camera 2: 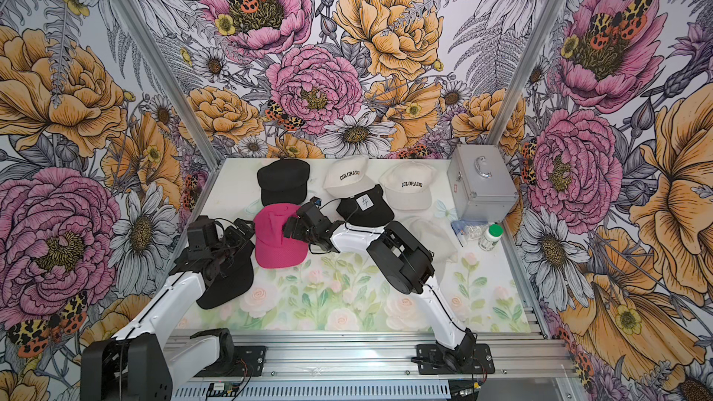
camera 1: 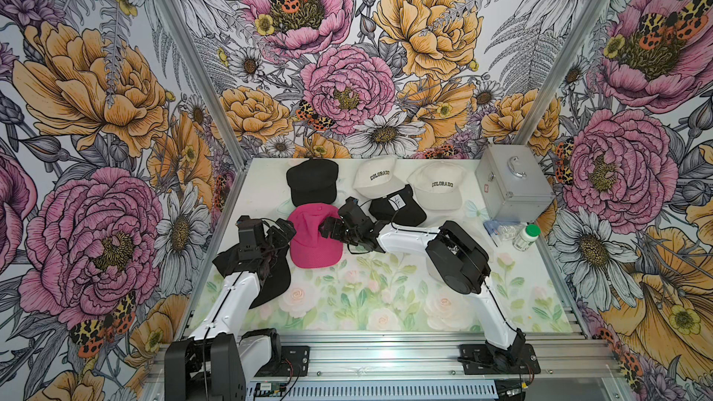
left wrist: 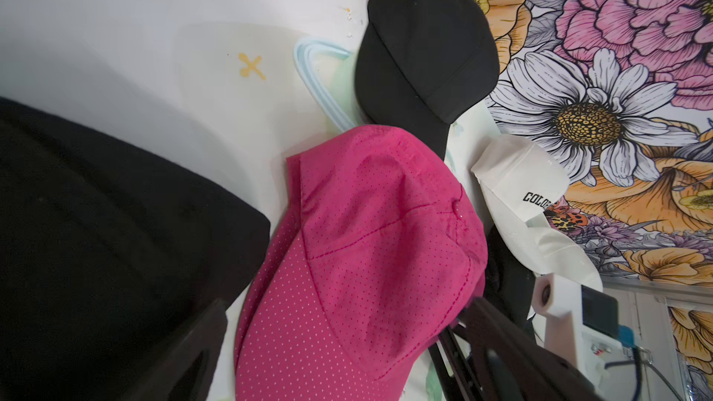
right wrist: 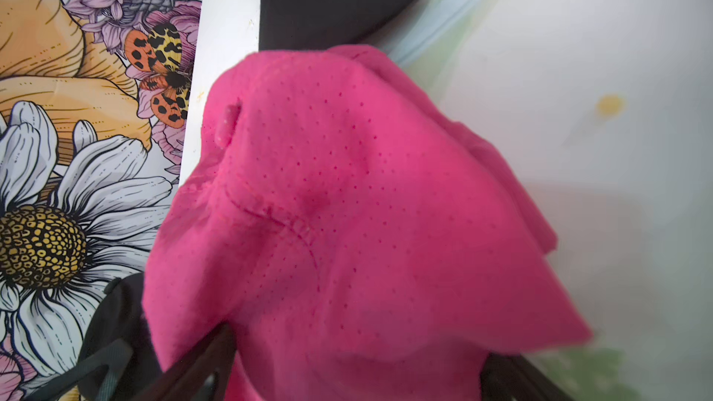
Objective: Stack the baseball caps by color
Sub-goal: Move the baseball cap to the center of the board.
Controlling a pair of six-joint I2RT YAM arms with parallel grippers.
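straddling pink cap (camera 1: pixel 313 250), right pincer (camera 1: pixel 328 228) spread wide, left pincer (camera 1: pixel 284 231) agape by black cap (camera 1: pixel 276 283), silver case (camera 1: pixel 513 190) aside

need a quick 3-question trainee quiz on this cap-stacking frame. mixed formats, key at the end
1. True or false: the right gripper stands open with the pink cap between its jaws.
2. Which cap bears the white tag? A. a cream cap. B. a black cap. C. the pink cap.
3. How many caps lettered COLORADO show in both top views?

Key: 1 true. 2 B. 3 two, side by side at the back of the table.
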